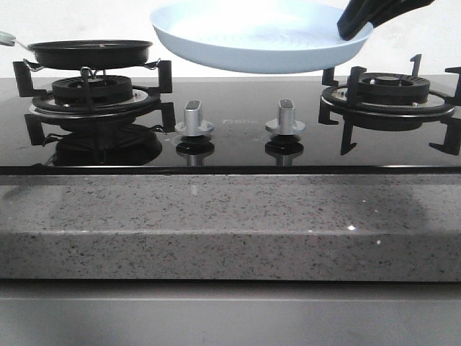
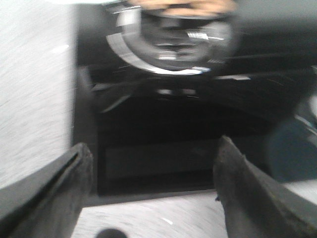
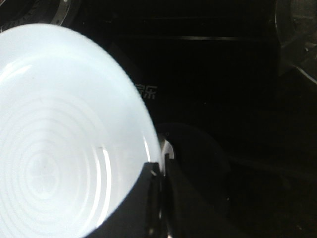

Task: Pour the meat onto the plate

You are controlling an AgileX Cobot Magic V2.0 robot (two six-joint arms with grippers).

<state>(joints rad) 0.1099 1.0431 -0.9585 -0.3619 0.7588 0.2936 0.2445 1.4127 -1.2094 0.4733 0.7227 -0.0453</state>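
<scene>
One plate [image 1: 259,43] held aloft, tilted, above stove centre, far of two knobs [image 1: 194,119]; empty in right wrist view. Right end effector [image 1: 354,27] clamped on plate's right rim. Plate looks rigid, glazed, likely slippery and breakable; thin rim is only purchase, so grip should stay firm. Meat visible in left wrist view, in black pan [image 1: 90,52] on left burner [image 1: 94,97], pieces small, light, likely to slide loose. Left end effector [image 2: 153,193] fingers apart, empty, blurred, near left burner over stone surface [image 1: 230,223].

Low front view — close wrists, shared stove [image 1: 238,137]
</scene>
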